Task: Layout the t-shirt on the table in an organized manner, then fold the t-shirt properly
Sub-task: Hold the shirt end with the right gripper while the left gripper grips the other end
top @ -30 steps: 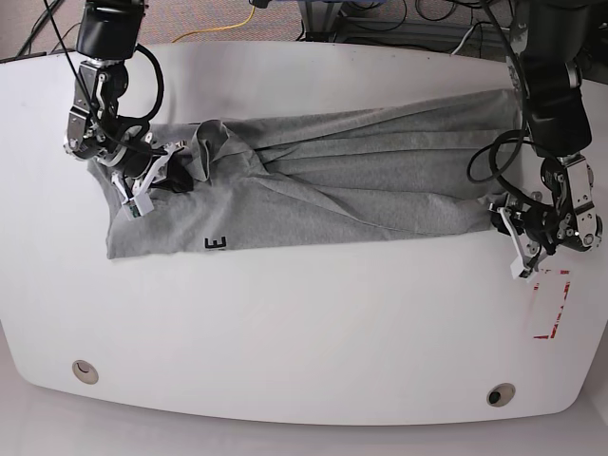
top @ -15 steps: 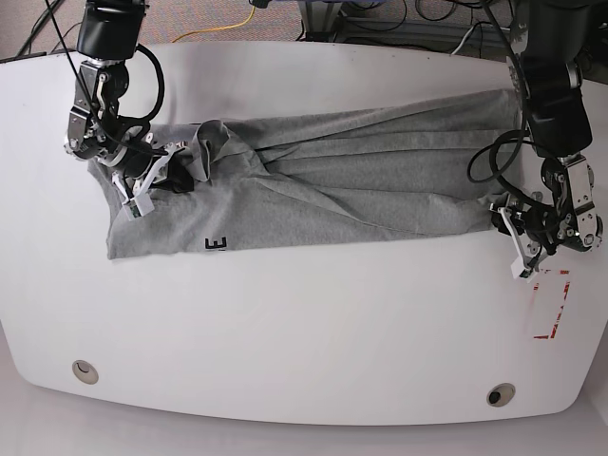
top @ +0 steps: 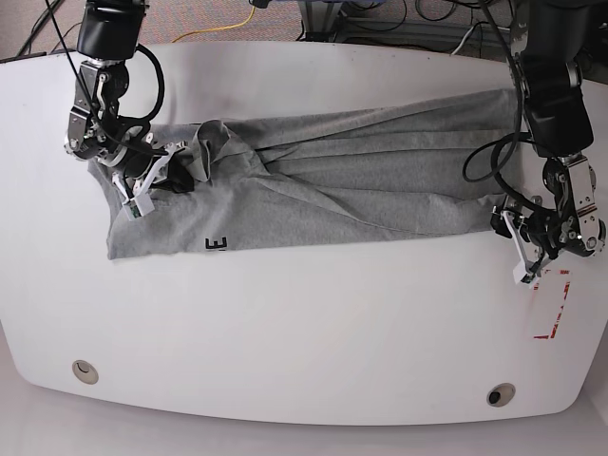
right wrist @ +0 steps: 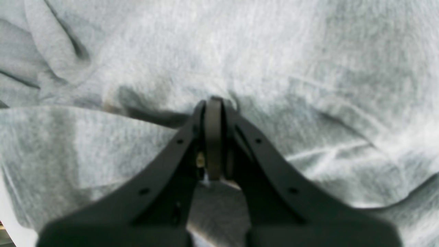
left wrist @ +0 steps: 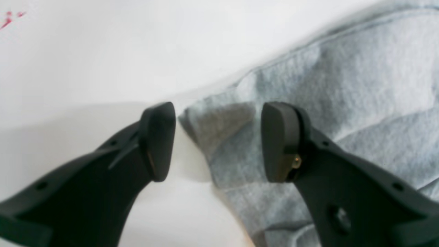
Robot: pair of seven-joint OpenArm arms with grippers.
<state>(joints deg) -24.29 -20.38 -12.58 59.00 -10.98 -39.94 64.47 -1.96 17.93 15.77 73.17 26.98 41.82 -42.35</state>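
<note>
Table [top: 313, 332] under cable-strewn floor [top: 380, 19]

T-shirt [top: 361, 180]: heather grey, dark lettering. Counter [top: 304, 332]: glossy white, red tape outline [top: 553, 302]. Both end effectors: black.

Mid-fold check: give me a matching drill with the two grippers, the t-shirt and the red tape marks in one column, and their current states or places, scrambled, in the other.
Column 1:
1. left gripper
2. right gripper
3. t-shirt
4. red tape marks

Column 2:
A. spread wrinkled across the table
B. shut, over grey fabric
C. on bare white surface, near the left arm
D. open, at the shirt's corner

Pairs: 1-D, 2-B, 3-A, 4-C
</note>
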